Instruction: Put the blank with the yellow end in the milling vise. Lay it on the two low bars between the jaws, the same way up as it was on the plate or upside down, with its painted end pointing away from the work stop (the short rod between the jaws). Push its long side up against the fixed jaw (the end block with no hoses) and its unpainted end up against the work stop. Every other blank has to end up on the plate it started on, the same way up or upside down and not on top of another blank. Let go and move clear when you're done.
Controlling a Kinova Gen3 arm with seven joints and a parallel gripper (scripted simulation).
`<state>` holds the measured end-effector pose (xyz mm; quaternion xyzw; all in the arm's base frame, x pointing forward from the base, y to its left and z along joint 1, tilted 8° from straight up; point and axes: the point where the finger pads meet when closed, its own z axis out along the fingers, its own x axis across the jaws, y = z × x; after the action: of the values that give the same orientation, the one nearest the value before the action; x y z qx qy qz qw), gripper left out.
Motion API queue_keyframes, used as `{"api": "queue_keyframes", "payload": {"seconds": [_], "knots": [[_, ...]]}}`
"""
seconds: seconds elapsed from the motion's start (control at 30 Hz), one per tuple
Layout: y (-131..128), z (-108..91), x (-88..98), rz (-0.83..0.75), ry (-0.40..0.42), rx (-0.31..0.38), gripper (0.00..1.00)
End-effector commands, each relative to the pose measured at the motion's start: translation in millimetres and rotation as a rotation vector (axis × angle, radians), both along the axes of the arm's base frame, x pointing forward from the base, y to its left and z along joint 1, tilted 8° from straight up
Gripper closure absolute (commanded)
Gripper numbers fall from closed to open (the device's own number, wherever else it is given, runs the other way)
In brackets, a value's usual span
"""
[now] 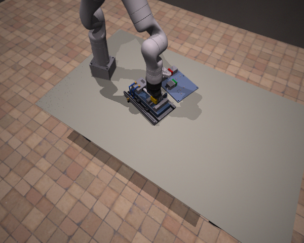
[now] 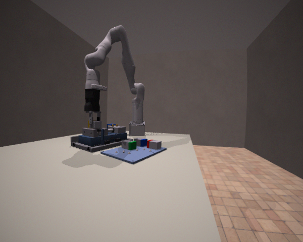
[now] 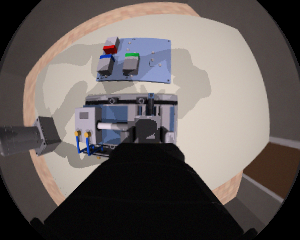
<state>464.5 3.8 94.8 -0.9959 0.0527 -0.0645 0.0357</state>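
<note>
One blank with a yellow end (image 1: pixel 154 99) is pinched in the arm's jaws (image 2: pixel 93 120), held above the milling vise (image 1: pixel 150 106) over the gap between its end blocks. Its long axis seems to run along that gap, with the painted end facing the near rail of the vise in the top view; whether it touches the low bars cannot be told. The blank is a squared grey block, matte like metal, with one flat painted face. Blue hoses (image 1: pixel 131 86) curl at one end block. Beside the vise lies a thin blue plate (image 2: pixel 136 155) carrying boxy grey blanks with green (image 2: pixel 132 145), blue (image 2: pixel 143 142) and red (image 2: pixel 149 143) ends. Everything rests on a smooth grey surface (image 1: pixel 225 146).
</note>
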Motion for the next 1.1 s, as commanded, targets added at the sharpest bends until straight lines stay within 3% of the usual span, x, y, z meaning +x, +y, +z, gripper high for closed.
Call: {"api": "queue_keyframes", "payload": {"seconds": [0.0, 1.07], "knots": [[-0.2, -0.1, 0.7, -0.008, -0.002, 0.001, 1.00], [-0.2, 0.1, 0.7, -0.007, -0.002, 0.000, 1.00]]}}
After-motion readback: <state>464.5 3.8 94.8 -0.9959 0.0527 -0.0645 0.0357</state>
